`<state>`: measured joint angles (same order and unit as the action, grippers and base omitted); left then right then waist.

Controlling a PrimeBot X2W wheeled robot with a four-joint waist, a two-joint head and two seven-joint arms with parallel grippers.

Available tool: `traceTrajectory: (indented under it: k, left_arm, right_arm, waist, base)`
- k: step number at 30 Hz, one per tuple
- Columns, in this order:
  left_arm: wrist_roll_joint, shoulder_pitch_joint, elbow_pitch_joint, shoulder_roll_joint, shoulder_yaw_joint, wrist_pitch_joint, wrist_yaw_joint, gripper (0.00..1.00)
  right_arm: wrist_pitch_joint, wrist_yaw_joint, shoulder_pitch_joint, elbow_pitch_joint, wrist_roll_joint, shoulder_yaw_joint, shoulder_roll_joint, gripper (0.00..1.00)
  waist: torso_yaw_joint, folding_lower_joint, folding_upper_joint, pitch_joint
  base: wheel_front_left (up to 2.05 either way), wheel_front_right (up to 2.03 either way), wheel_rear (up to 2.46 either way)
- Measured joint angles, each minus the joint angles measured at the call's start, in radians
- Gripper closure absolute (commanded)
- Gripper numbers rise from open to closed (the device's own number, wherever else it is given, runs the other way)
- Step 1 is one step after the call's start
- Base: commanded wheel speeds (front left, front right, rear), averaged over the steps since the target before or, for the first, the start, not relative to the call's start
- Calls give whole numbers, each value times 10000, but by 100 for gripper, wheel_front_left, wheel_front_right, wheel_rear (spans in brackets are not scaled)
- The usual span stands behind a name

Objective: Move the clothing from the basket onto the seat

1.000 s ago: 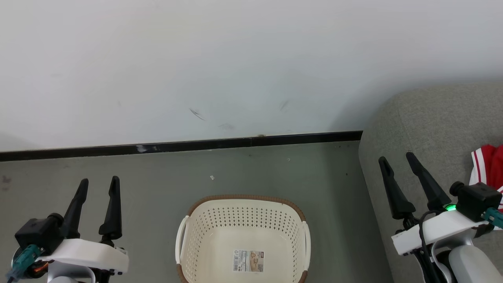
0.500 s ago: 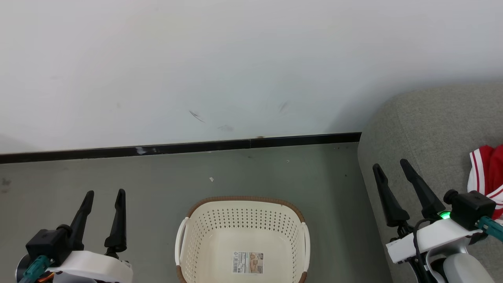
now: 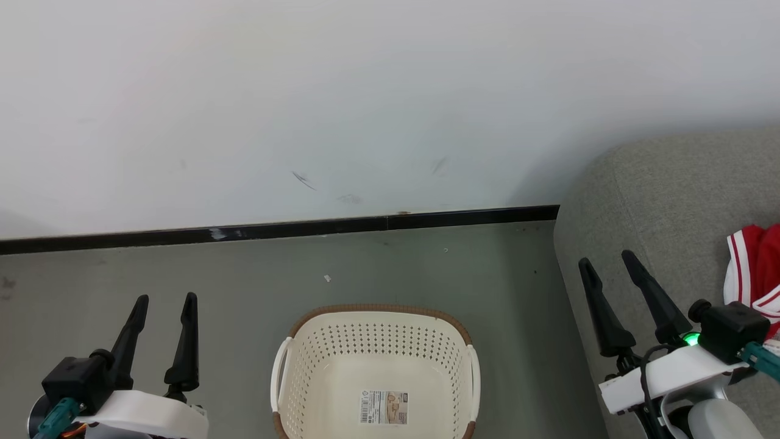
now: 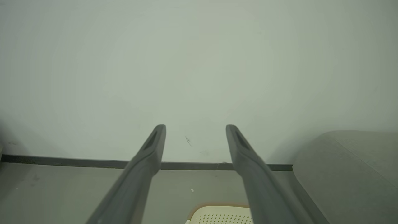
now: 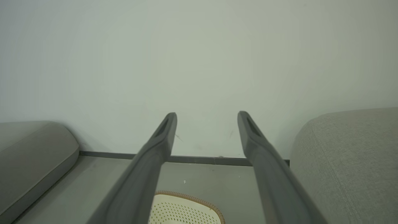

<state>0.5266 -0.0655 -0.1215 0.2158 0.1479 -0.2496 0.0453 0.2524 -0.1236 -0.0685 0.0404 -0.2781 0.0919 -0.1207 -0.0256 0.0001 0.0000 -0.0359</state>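
The cream basket (image 3: pixel 292 366) with a brown rim stands on the floor at the bottom centre, holding nothing but a label sticker on its bottom; its rim also shows as the basket (image 4: pixel 214 211) and the basket (image 5: pixel 192 196). The red clothing (image 3: pixel 755 268) with white stripes lies on the grey seat (image 3: pixel 670 201) at the right edge. My left gripper (image 3: pixel 164 300) is open above the floor, left of the basket. My right gripper (image 3: pixel 606 262) is open over the seat's left edge, left of the clothing. Both wrist views show spread fingers, the left gripper (image 4: pixel 196 127) and the right gripper (image 5: pixel 207 114), with nothing between them.
A white wall (image 3: pixel 365 91) with a black baseboard (image 3: pixel 304 228) runs behind the grey floor (image 3: pixel 244 286). In the right wrist view another grey cushion (image 5: pixel 31 146) lies at the far left.
Both grippers have drawn back toward the bottom of the head view, still open. The basket and clothing have stayed put.
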Motion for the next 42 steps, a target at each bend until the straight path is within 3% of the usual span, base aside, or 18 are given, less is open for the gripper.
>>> traceTrajectory:
  k: [34,35,42]
  left_arm:
    - [-387,114,-215,-543,-709,0,-648,0]
    - [-399,114,-215,-556,-721,0,-669,100]
    - [-311,433,-823,-997,-585,35,-658,100]
  right_arm:
    - [0,2,44,-234,146,-140,165,0]
    - [0,0,45,-240,146,-144,169,100]
    - [-29,6,504,332,100,-38,368,100]
  waist:
    - [33,0,0,-80]
    - [34,0,0,-82]
    - [35,0,0,-83]
  base:
    - [0,0,0]
    - [0,0,0]
    - [0,0,0]
